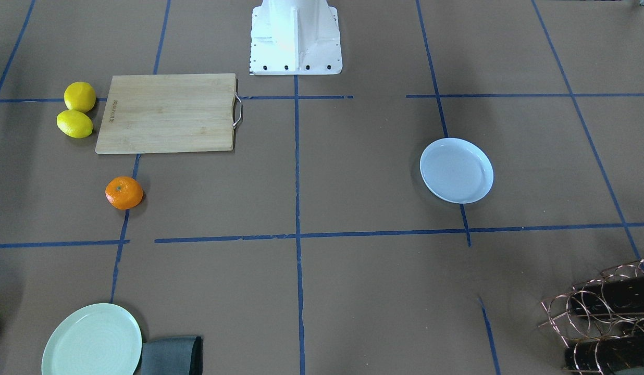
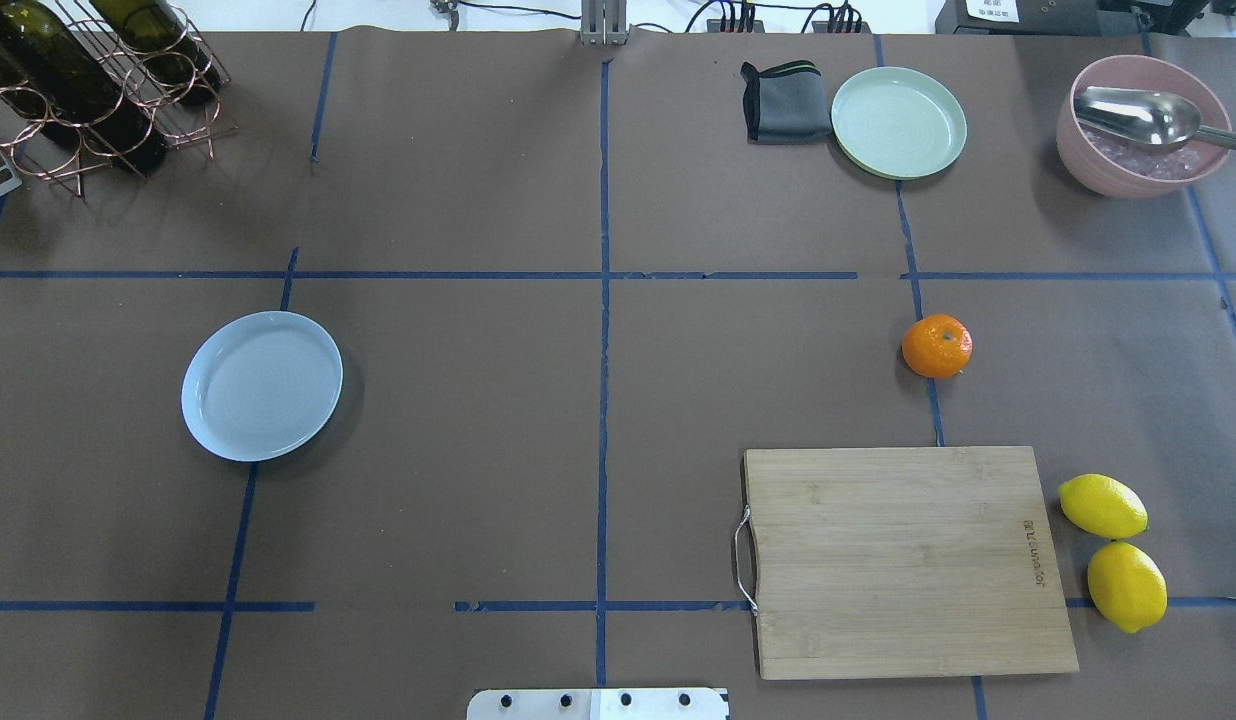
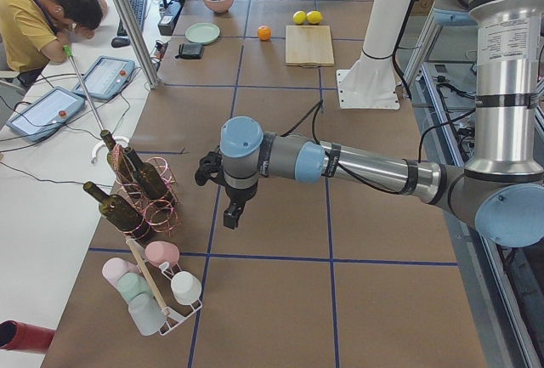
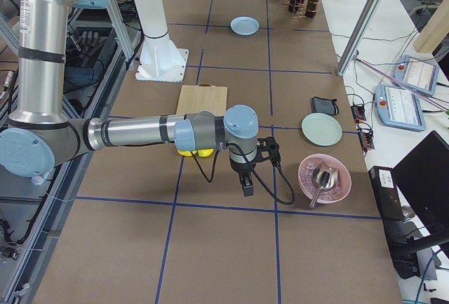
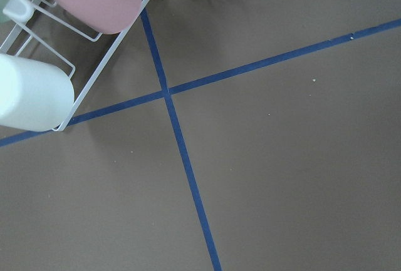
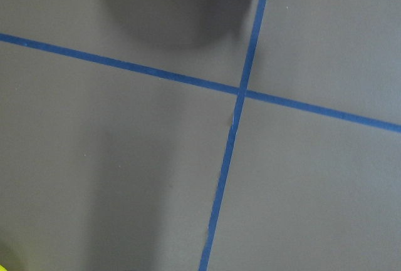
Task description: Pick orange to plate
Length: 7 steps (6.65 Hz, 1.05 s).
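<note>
- Front-facing view: the orange (image 1: 124,192) lies free at 9 o'clock from the empty plate (image 1: 456,170), well apart.
- Overhead view: the orange is in the robot's right half and the plate in its left.
- Left side view: the left gripper (image 3: 231,206) hangs with the orange far off at its 12 o'clock. It is open.
- Right side view: the right gripper (image 4: 247,181) hangs near the pink bowl (image 4: 324,177). It is open. This is judged the nearer arm to the orange.

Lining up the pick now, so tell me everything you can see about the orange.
The orange is a small, round, bright orange fruit, whole and unpeeled. Its greenish stem dimple faces up. It rests on the brown table, right on a blue tape line, clear of the wooden cutting board. Nothing else touches it.
</note>
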{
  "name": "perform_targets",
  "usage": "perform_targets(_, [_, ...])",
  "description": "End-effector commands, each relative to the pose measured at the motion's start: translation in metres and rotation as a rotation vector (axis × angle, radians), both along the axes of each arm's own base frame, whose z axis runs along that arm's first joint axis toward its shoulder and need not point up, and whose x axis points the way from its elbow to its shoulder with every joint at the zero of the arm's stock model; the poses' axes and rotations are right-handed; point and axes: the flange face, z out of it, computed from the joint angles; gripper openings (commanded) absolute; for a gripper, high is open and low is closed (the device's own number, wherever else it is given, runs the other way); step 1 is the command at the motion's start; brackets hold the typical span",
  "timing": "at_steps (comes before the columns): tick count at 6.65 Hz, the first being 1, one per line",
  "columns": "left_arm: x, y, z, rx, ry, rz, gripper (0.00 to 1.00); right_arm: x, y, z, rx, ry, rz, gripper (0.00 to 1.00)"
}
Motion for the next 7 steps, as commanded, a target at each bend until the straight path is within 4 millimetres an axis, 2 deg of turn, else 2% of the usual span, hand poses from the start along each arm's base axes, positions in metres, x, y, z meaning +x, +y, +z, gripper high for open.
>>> perform_targets(1, [0.004,-0.030,-0.043,0.196,0.014,0.004,1.00,-0.005,0.004,0.009,-0.018,-0.063,-0.008,1.00])
perform_targets(2, [0.006,-0.043,-0.045,0.348,0.031,0.003,1.00,-0.005,0.005,0.011,-0.019,-0.064,-0.010,1.00])
perform_targets(3, [0.012,-0.040,-0.034,0.321,0.121,-0.027,1.00,-0.005,0.005,0.012,-0.021,-0.064,-0.010,1.00])
perform_targets(4, [0.023,-0.037,-0.040,0.368,0.152,-0.026,1.00,-0.007,0.006,0.010,-0.022,-0.091,-0.016,1.00])
perform_targets(6, [0.095,-0.030,-0.055,0.445,0.228,0.053,1.00,-0.007,0.008,0.012,-0.027,-0.094,-0.016,1.00])
perform_targets(7, [0.138,-0.024,-0.061,0.324,0.292,0.039,1.00,-0.007,0.010,0.014,-0.032,-0.094,-0.016,1.00])
